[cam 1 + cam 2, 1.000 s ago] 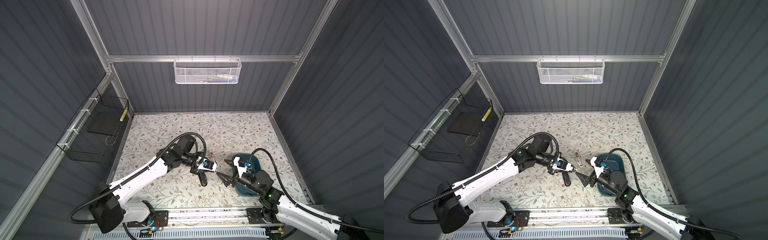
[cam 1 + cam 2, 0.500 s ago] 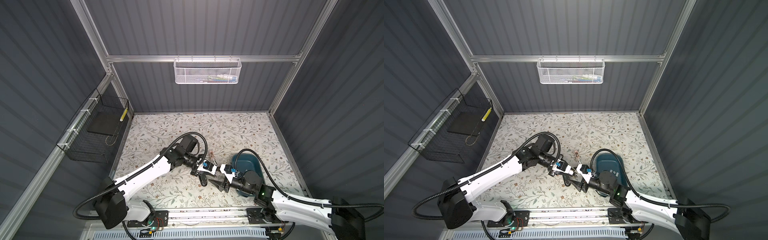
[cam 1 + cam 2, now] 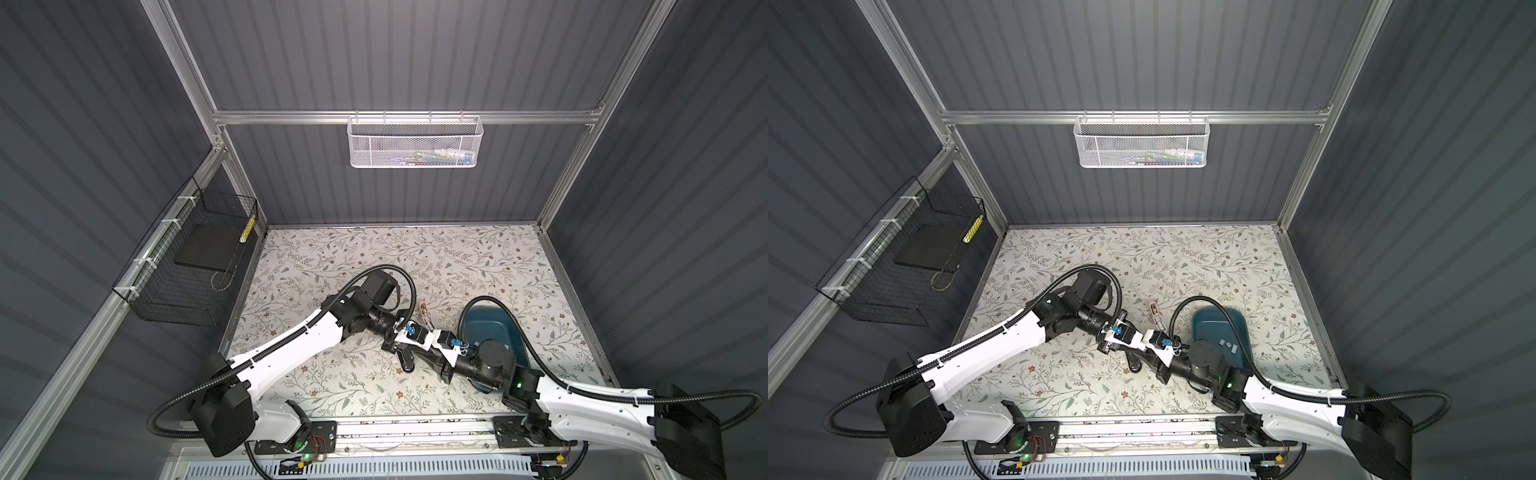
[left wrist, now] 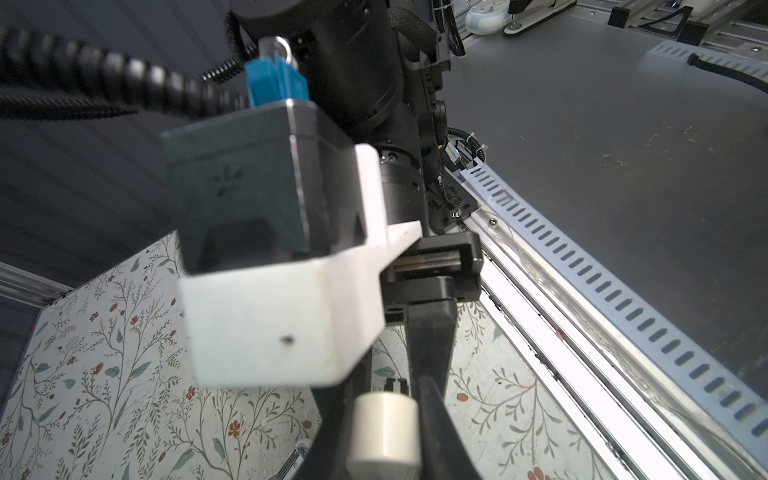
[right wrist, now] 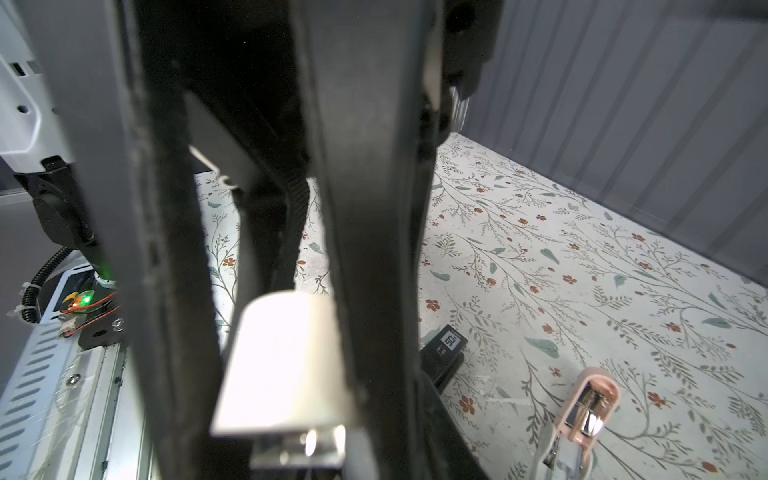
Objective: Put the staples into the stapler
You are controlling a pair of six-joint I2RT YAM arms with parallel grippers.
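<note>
Two arms are meeting at the white-capped stapler (image 3: pixel 405 362) above the front half of the floral mat (image 3: pixel 374 257), with loading itself not yet begun. The left gripper (image 3: pixel 405 348) is clamping tight on the stapler and appears to be steadying it. The right gripper (image 3: pixel 428 355) is reaching in from the tray side, its jaws standing narrow on either side of the stapler's white cap (image 5: pixel 286 365). The right wrist view is showing one finger against the cap and a thin dark gap at the other, so whether the pinch is made cannot be told. A bright metal channel (image 5: pixel 297 453) is showing just under the cap.

The staples (image 3: pixel 1227 344) are lying as small pale strips in the blue tray (image 3: pixel 1210 330), just behind the right arm's wrist and apart from both grippers. A pink stapler (image 3: pixel 424 309) is lying open just beyond the two grippers, touched by neither.

The step in hand looks like opening the white-capped stapler so that its channel is lying bare. The next move is calling for a firm pinch on the cap and a pull away from the body while the left gripper is holding it steady. After that the right gripper is likely needing to let go and fetch a strip from the tray, a fine pinch on a thin flat thing
</note>
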